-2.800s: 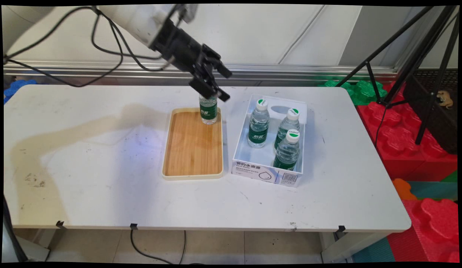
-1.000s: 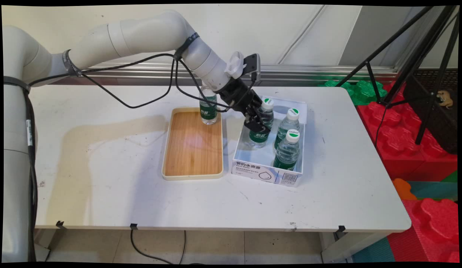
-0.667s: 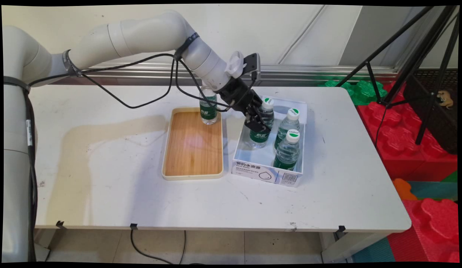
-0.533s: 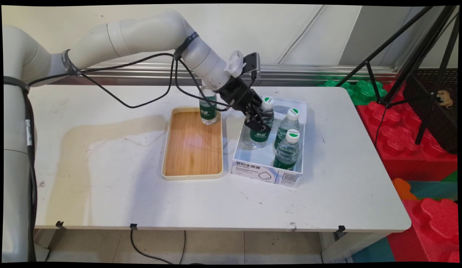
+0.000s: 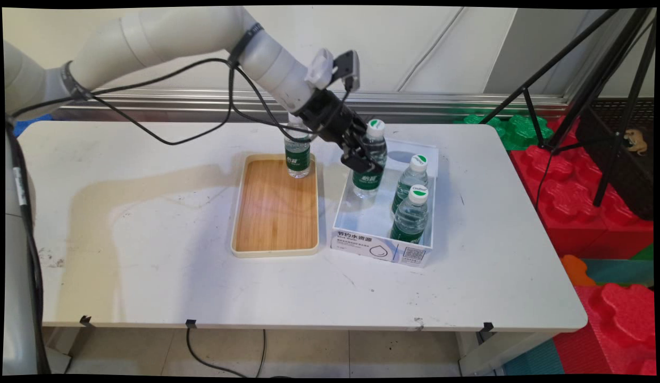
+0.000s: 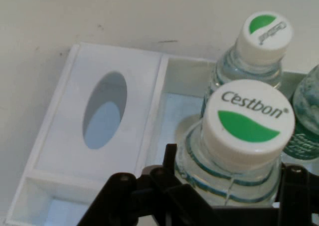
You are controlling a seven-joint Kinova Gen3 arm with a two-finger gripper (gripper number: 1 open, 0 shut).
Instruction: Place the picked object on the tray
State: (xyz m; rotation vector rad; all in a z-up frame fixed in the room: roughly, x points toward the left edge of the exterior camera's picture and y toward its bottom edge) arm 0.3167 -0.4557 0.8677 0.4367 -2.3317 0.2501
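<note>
- Main view: the gripper (image 5: pixel 361 158) is seen clenched around the body of a water bottle (image 5: pixel 370 159), just above its green label. The bottle appears only slightly raised, with its base still below the rim of the white box (image 5: pixel 382 247), in the box's far left part.
- The held bottle is kept nearly upright, its long axis close to vertical and its white and green cap pointing up, with perhaps a slight lean.
- Two more bottles (image 5: pixel 409 210) are seen standing upright in the right part of the box, one behind the other.
- A fourth bottle (image 5: pixel 298 154) is seen standing upright at the far end of the wooden tray (image 5: pixel 274 213), which lies on the counter (image 5: pixel 149 239) just left of the box. It is partly hidden by the arm.
- As far as can be judged from the layout: one bottle is on the tray, one is in the grasp and off the box floor, and two remain in the box.
- Hand view: the fingers (image 6: pixel 172 158) are shown pressed against the neck and shoulder of the held bottle, whose cap (image 6: pixel 246 121) faces the camera and reads "Cestbon".
- Behind it another capped bottle (image 6: pixel 261 41) is visible, and a third at the right edge.
- To the left, the box's flap with an oval opening (image 6: pixel 104 109) is seen.
</note>
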